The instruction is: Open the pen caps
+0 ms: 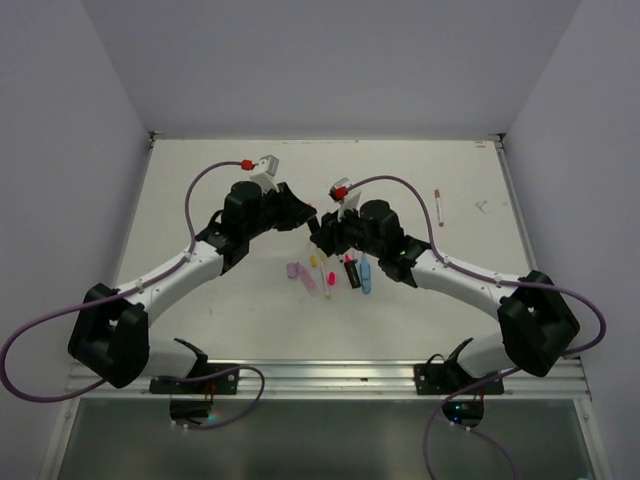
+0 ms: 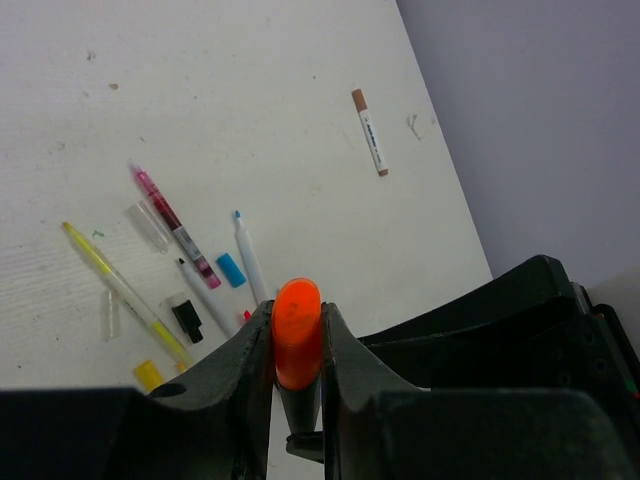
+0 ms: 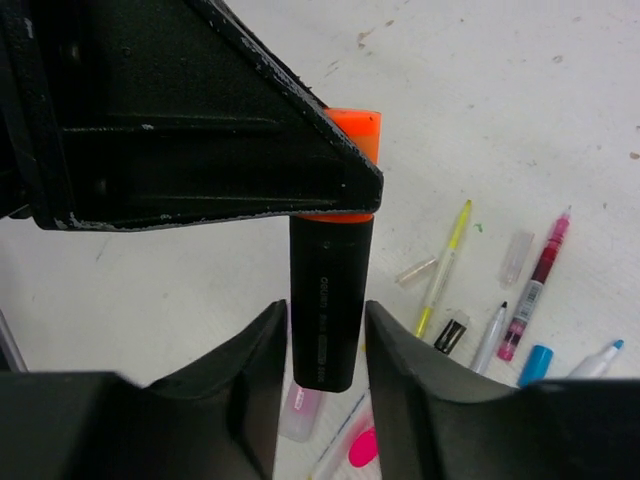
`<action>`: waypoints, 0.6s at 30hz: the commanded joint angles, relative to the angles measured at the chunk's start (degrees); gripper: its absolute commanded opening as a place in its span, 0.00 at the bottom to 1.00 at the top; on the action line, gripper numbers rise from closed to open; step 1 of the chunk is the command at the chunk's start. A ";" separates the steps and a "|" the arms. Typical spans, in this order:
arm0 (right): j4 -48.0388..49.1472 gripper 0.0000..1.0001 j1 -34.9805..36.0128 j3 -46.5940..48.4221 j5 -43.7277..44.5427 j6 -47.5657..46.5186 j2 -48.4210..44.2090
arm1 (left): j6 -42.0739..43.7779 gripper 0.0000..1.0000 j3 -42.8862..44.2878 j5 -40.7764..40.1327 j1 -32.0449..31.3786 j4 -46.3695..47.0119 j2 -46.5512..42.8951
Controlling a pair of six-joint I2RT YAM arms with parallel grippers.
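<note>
An orange highlighter hangs in the air between my two grippers. My left gripper [image 2: 297, 345] is shut on its orange cap [image 2: 297, 335], which sits on the black barrel. My right gripper [image 3: 327, 315] has its fingertips open on both sides of the black barrel [image 3: 328, 300], at its lower end. In the top view the left gripper [image 1: 306, 216] and the right gripper [image 1: 322, 236] meet above the table's middle. Below lie uncapped pens and loose caps: a pink pen [image 2: 175, 228], a yellow pen [image 2: 120, 290], a blue cap [image 2: 231, 270], a pink cap [image 3: 362, 448].
The loose pens and caps form a cluster [image 1: 335, 272] just in front of the grippers. A white pen with brown ends [image 1: 438, 205] lies alone at the far right; it also shows in the left wrist view [image 2: 370, 132]. White walls close in the table.
</note>
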 commanded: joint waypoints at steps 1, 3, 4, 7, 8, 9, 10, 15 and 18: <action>4.36 0.45 0.15 -1.30 -4.53 0.89 -3.44 | 2.48 0.00 -1.43 2.48 0.23 5.53 -3.54; 4.89 0.57 -0.55 -1.74 -8.02 1.68 -3.97 | 4.41 0.00 -2.66 4.32 0.23 6.14 -5.65; 5.07 0.61 -1.42 -1.83 -9.79 2.12 -4.14 | 5.20 0.00 -3.10 5.20 0.32 6.75 -6.45; 4.81 0.69 -2.83 -1.31 -17.00 2.65 -4.41 | 7.76 0.00 -5.38 10.37 1.36 9.29 -9.52; 4.81 0.71 -3.10 -0.96 -18.67 2.73 -4.50 | 8.63 0.00 -6.00 11.35 1.72 9.83 -10.23; 4.81 0.71 -3.45 -0.78 -21.30 2.74 -4.50 | 9.16 0.00 -6.88 12.76 2.07 10.45 -11.28; 4.98 0.71 -3.98 -0.43 -23.06 2.82 -4.67 | 9.60 0.00 -7.23 16.25 2.77 11.76 -11.64; 3.14 0.70 -5.21 1.77 -30.63 1.68 -4.41 | 10.22 0.00 -9.25 24.54 4.53 16.24 -13.22; 3.22 0.67 -5.21 2.65 -34.23 1.42 -4.41 | 10.05 0.00 -9.69 26.56 4.89 17.48 -13.40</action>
